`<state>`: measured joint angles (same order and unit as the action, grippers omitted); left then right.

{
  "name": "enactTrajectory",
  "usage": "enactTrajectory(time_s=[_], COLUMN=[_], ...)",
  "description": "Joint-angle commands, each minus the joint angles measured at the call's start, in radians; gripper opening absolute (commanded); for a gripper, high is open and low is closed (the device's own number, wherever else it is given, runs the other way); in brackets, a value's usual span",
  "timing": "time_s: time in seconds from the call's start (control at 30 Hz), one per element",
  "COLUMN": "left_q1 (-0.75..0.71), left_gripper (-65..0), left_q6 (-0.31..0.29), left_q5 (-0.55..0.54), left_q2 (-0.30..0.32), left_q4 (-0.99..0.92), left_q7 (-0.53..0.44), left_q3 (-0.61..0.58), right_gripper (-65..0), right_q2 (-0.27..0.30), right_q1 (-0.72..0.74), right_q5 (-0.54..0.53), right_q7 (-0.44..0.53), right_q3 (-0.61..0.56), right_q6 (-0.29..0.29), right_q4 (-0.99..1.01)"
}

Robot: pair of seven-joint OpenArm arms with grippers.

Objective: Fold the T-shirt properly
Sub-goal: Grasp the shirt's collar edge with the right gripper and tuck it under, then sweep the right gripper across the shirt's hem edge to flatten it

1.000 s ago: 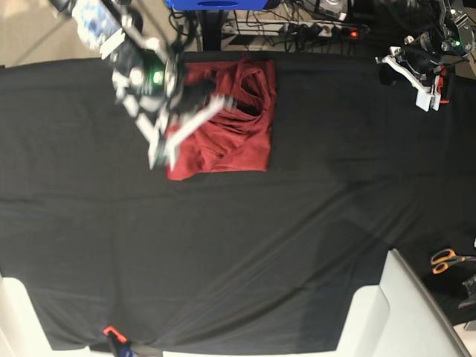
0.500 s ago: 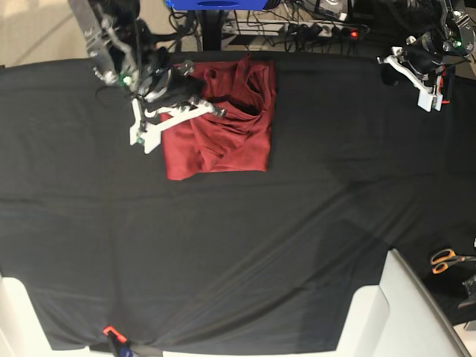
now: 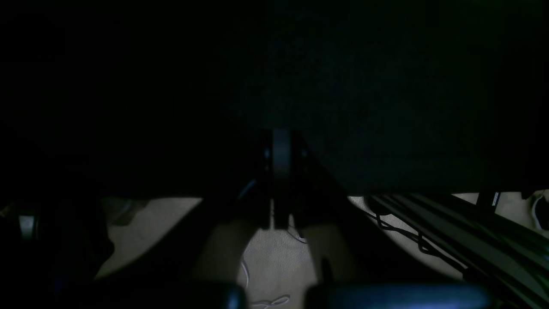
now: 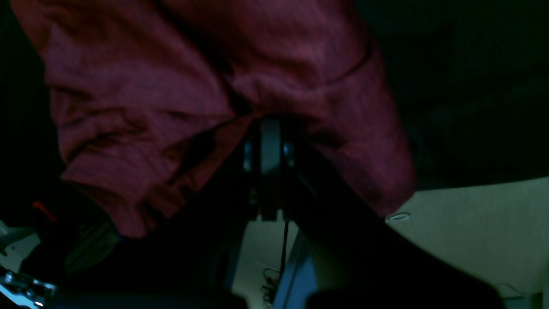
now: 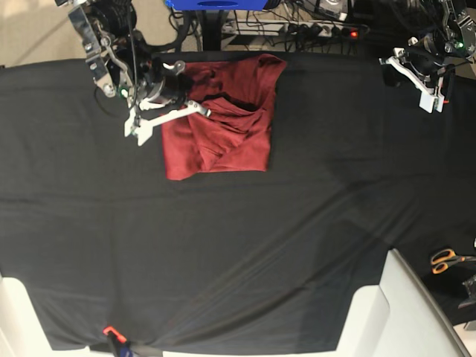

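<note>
Lying near the far edge of the black cloth (image 5: 238,245), left of centre in the base view: the T-shirt (image 5: 223,134), already gathered into a roughly rectangular packet, long axis running from the far edge toward the near edge. Showing thin, soft brick-red knit, plain, with several diagonal creases and a dark opening at the upper layers; upper corner at the far edge lifting slightly out of square. Judging the fold largely made but untidy.

Hovering at the packet's upper-left side: the right gripper (image 5: 195,110), white fingers pointing toward the fabric, tips just at or over the edge of the red cloth. Reading jaws together in the right wrist view, right gripper (image 4: 270,128) held above bunched knit; not possible to tell whether any fabric is pinched between them. Cloth lying directly ahead of and above these jaws in that view, folds draping to both sides.

Parking well apart at the far right corner: the left gripper (image 5: 425,85), jaws together on nothing, left wrist view showing only dark cloth and floor. Right arm clearly the nearer one for any further smoothing.

Resting at the near right edge: orange-handled scissors (image 5: 446,260), beside a white panel (image 5: 394,312).
</note>
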<state>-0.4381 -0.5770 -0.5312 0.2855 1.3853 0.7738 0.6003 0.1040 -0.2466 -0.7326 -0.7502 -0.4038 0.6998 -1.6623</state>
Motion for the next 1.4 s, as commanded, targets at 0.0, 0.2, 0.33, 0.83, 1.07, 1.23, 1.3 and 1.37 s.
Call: enactTrajectory(time_s=[0.0, 0.2, 0.33, 0.83, 1.07, 1.23, 1.3, 1.37], left_q1=[-0.005, -0.005, -0.006, -0.008, -0.018, -0.020, -0.020, -0.020], left_gripper=[-65.0, -65.0, -65.0, -65.0, -65.0, -65.0, -65.0, -65.0], left_q6=[-0.005, -0.005, -0.005, -0.005, -0.005, -0.005, -0.005, -0.005], left_q5=[-0.016, -0.016, -0.016, -0.016, -0.016, -0.016, -0.016, -0.016], left_q2=[0.016, 0.016, 0.014, 0.008, 0.010, 0.011, 0.011, 0.011], left_q4=[0.013, 0.013, 0.013, 0.013, 0.013, 0.013, 0.013, 0.013], left_q7=[-0.014, -0.014, -0.014, -0.014, -0.014, -0.014, -0.014, -0.014], left_q3=[0.005, 0.005, 0.007, 0.007, 0.008, 0.008, 0.008, 0.008], right_gripper=[-64.4, -64.4, -64.4, -64.4, -64.4, -64.4, -64.4, -64.4], right_q2=[-0.002, -0.002, 0.003, -0.014, -0.062, -0.077, -0.079, -0.083], right_q1=[0.010, 0.043, 0.076, 0.209, 0.247, 0.284, 0.307, 0.330], right_q5=[-0.006, -0.006, -0.006, -0.008, -0.006, -0.006, -0.006, -0.008], right_q7=[0.004, -0.001, -0.004, -0.005, -0.005, -0.005, -0.005, -0.002], right_q3=[-0.002, -0.004, -0.062, -0.106, -0.108, -0.136, -0.175, -0.205], right_q6=[-0.002, -0.002, -0.002, -0.039, -0.044, -0.044, -0.044, -0.042], right_q4=[-0.022, -0.020, -0.014, 0.075, 0.149, 0.150, 0.152, 0.172])
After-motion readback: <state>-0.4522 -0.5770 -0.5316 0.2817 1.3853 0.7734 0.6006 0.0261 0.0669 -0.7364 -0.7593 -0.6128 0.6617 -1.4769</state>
